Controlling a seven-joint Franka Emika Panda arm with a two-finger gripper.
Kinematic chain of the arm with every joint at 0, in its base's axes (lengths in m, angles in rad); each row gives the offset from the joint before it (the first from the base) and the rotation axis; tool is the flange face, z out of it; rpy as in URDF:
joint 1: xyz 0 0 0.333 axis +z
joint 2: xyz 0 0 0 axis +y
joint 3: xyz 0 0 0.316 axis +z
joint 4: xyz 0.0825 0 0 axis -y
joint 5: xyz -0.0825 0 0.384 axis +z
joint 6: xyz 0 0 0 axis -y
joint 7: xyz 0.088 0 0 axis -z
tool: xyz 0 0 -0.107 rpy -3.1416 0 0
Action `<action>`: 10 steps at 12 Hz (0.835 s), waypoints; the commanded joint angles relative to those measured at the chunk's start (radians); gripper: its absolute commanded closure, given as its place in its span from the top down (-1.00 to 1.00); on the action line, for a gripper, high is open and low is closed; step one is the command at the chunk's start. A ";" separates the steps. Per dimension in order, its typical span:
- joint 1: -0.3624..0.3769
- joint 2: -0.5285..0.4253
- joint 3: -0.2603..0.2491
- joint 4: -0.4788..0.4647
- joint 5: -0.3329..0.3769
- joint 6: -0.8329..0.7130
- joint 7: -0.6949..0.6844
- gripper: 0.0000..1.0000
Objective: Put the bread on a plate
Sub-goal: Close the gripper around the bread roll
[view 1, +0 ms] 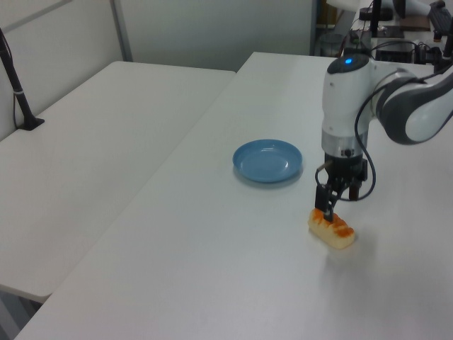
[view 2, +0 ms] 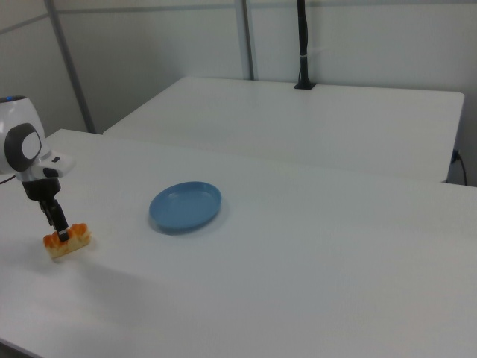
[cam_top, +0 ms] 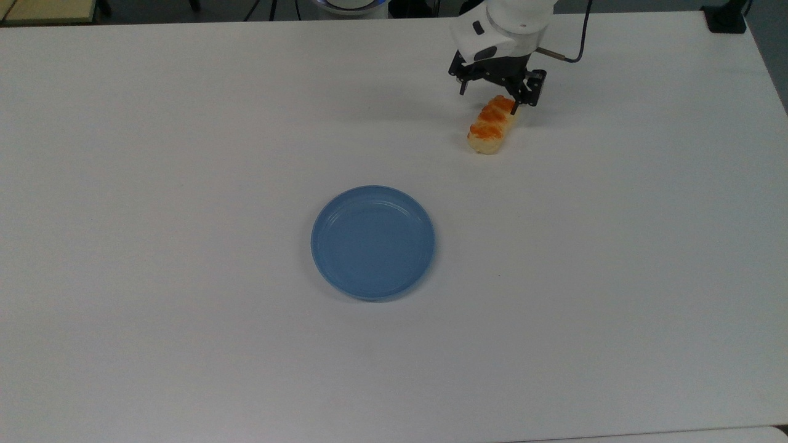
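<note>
So the plate (cam_top: 373, 242) sits pretty much mid-desk (cam_top: 184, 338) in the top view. The bread (cam_top: 492, 126) lies on the desk well apart from the plate, up and toward the top view's right of it. The gripper (cam_top: 489, 101) hangs right over the bread's end farthest from the plate. A 2nd desk (view 1: 92, 149) stands beyond the plate on the left view's left.

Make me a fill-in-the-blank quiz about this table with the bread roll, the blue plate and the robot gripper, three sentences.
1. The plate is coloured ____.
2. The bread roll lies on the ____, apart from the plate.
3. The gripper is down at the ____, with nothing lying on the plate.

Missing words: blue; table; bread roll
</note>
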 commanded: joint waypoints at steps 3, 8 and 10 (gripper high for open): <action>0.018 0.075 0.001 0.011 0.008 0.070 0.023 0.99; 0.018 0.118 0.001 0.058 -0.001 0.075 0.029 0.95; 0.024 0.139 0.001 0.058 -0.023 0.075 0.026 0.76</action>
